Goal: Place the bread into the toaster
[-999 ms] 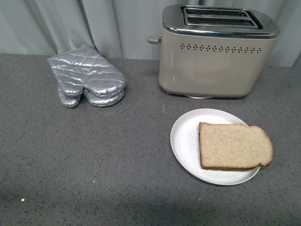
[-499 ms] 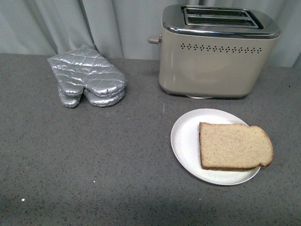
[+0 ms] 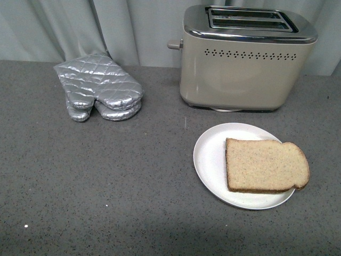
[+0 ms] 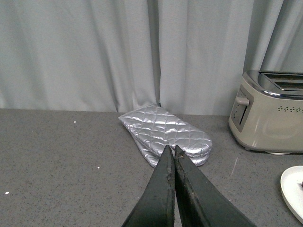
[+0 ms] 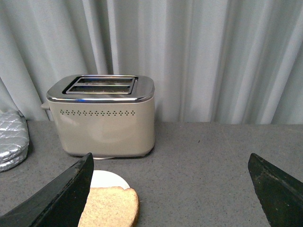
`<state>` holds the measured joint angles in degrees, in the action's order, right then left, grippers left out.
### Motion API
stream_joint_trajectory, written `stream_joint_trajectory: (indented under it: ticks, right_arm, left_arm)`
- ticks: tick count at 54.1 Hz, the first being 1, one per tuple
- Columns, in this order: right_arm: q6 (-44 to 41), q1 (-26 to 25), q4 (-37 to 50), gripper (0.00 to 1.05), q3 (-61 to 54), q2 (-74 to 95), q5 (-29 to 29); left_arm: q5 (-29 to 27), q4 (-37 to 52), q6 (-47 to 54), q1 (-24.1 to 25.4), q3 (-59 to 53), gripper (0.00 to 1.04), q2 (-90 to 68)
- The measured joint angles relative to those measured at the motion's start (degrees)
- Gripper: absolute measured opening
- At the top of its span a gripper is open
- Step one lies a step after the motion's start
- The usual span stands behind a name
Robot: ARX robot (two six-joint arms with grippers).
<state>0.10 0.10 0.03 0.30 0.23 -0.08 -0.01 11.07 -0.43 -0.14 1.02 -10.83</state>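
On the plate [image 3: 209,160], 6 o'clock from the toaster [image 3: 240,80], lies the bread [image 3: 265,165]: light, soft, tearable. I'd pinch its crust overhanging at 3 o'clock; left jaws clenched, right jaws spread.

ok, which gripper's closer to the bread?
Right. The right gripper, open, has the bread beside one finger. The left gripper, shut, points at the oven mitts; its view catches only the plate edge.
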Motion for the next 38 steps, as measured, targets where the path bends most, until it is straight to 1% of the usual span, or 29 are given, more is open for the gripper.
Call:
stream_joint_trajectory:
  ticks: [4,6,8,10,17,18,23,26,28,32,36,38]
  right_arm:
    - [0.0,0.0,0.0,0.95,0.0,0.0,0.0]
    - [0.0,0.0,0.0,0.95,0.0,0.0,0.0]
    - [0.0,0.0,0.0,0.95,0.0,0.0,0.0]
    - [0.0,0.0,0.0,0.95,0.0,0.0,0.0]
    - [0.0,0.0,0.0,0.95,0.0,0.0,0.0]
    - [0.0,0.0,0.0,0.95,0.0,0.0,0.0]
    - [-0.5,-0.1,-0.1,0.95,0.0,0.1,-0.2]
    - [-5.9,-1.2,-3.4,0.95,1.4,2.9,-3.6]
    - [-8.8,-1.6,-3.2,0.95,1.9,5.9,-4.6]
    - [-12.0,-2.5,0.1,0.95,2.9,14.8,-5.4]
    - [-12.2,-3.0,4.3,0.95,4.3,23.8,-6.6]
    - [-11.9,-3.2,8.0,0.95,5.7,31.7,-7.5]
  left_arm:
    - [0.0,-1.0,0.0,0.0,0.0,0.04,0.9]
    - [0.0,-3.3,0.0,0.0,0.0,0.04,3.0]
    - [0.0,-8.0,0.0,0.0,0.0,0.04,6.1]
    - [0.0,-10.1,0.0,0.0,0.0,0.04,8.2]
    - [0.0,-10.9,0.0,0.0,0.0,0.04,10.5]
    - [0.0,-10.9,0.0,0.0,0.0,0.06,10.5]
    - [0.0,-11.0,0.0,0.0,0.0,0.29,10.5]
    - [0.0,-11.0,0.0,0.0,0.0,0.40,10.6]
    - [0.0,-11.0,0.0,0.0,0.0,0.45,10.6]
    - [0.0,-11.0,0.0,0.0,0.0,0.58,10.6]
    - [0.0,-11.0,0.0,0.0,0.0,0.69,10.6]
    - [0.0,-11.0,0.0,0.0,0.0,0.78,10.6]
